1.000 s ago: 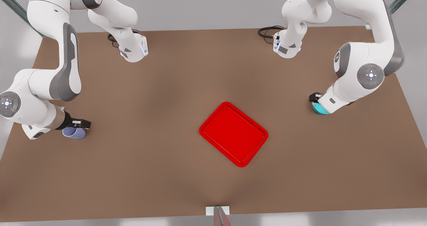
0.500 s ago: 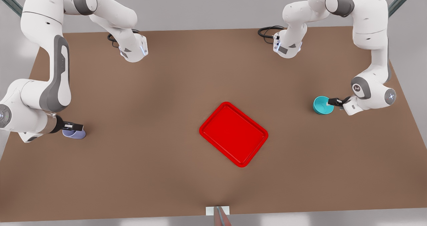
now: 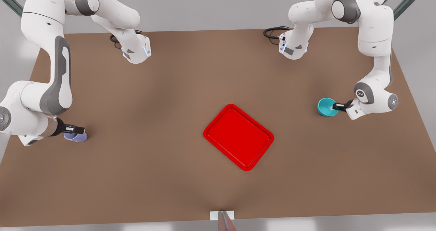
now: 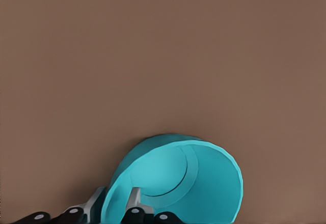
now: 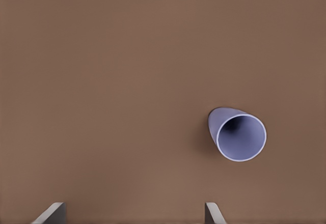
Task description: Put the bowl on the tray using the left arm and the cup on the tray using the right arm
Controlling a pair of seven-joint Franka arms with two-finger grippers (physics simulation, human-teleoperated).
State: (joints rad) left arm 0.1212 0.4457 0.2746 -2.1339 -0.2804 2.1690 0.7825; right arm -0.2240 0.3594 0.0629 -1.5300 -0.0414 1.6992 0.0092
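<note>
My left tool [image 3: 335,105] clamps the rim of the bowl [image 3: 327,107] at the front view's right; my right tool [image 3: 74,129] hangs spread above the cup [image 3: 75,136] on the table [image 3: 170,88]. The tray [image 3: 238,137] sits bare: both placements remain.

Bowl [image 3: 327,107]: small, round, glossy turquoise, at front view's right, well apart from tray; rim wall pinched between left pincer's [image 4: 118,210] fingers. Cup [image 3: 75,136]: pale lavender, tapered, no handle, dark inside, on tabletop at front view's left. Tray [image 3: 238,137]: bright red, flat, rounded corners, low rim, turned diagonally, mid-tabletop, bare.
</note>
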